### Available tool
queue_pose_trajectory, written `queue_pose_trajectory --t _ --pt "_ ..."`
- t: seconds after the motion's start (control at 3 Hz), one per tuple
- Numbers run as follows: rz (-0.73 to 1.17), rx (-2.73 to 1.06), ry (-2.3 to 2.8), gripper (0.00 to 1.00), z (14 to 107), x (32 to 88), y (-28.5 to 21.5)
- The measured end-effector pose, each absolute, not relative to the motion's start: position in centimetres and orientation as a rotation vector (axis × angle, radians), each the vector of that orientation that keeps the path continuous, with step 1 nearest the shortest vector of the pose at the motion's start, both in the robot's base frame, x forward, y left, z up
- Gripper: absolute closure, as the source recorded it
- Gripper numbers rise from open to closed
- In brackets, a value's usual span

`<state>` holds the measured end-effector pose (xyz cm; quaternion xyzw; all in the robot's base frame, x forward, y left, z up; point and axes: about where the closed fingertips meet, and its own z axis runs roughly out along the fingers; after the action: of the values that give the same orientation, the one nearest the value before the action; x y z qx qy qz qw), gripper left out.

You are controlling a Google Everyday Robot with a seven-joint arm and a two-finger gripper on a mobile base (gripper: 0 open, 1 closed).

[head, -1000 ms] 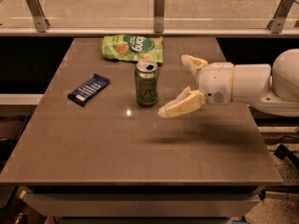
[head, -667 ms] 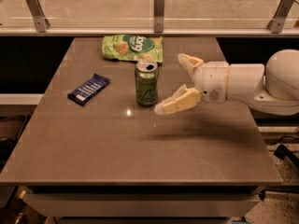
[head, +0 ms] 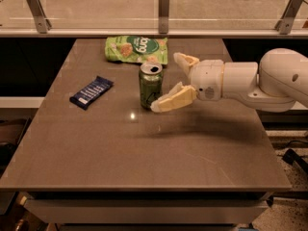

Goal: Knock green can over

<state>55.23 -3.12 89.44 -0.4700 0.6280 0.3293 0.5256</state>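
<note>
The green can (head: 149, 85) stands upright near the middle of the brown table (head: 144, 153), its silver top open. My gripper (head: 169, 81) comes in from the right on a white arm. It is open, with its pale fingers (head: 173, 99) spread. The near finger's tip is at the can's lower right side, touching or almost touching it. The far finger is behind and to the right of the can.
A flat green snack bag (head: 136, 49) lies behind the can at the table's back. A dark blue snack bar (head: 91, 92) lies to the can's left. A glass railing with metal posts (head: 164, 4) runs behind the table.
My gripper has moved left toward the can, and the near finger now reaches the can's side. The can still stands upright in the same place.
</note>
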Motion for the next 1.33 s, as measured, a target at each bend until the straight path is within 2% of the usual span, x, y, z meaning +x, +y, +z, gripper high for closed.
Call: queue_pose_trajectory --t 0.67,1.0,1.33 --pt "0.845 -1.113 1.48 0.0 88.5 56.1 -1.7" --pt "0.847 -1.118 1.477 0.18 88.5 56.0 -1.4" --pt "0.849 -1.122 1.475 0.41 88.6 56.0 -1.2"
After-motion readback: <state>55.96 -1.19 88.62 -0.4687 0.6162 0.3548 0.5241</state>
